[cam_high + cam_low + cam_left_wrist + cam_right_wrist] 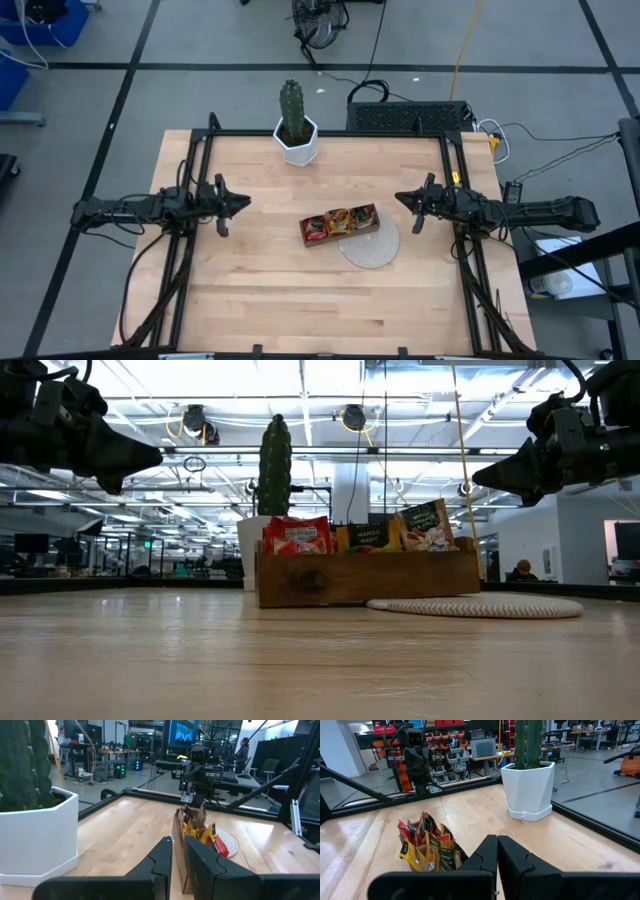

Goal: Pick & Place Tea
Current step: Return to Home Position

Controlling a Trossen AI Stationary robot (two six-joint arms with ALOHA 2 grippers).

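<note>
Tea sachets (pixel 338 222) upright in wooden tray (pixel 312 241), mid-worktop, partly on round mat (pixel 372 247). Left tool (pixel 226 207) slightly parted, right tool (pixel 416 209) closed; both empty, well apart from tray. Advice: open wide, descend onto one sachet's top edge.

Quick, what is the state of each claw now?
Left claw: slightly open, empty.
Right claw: closed, empty.
</note>
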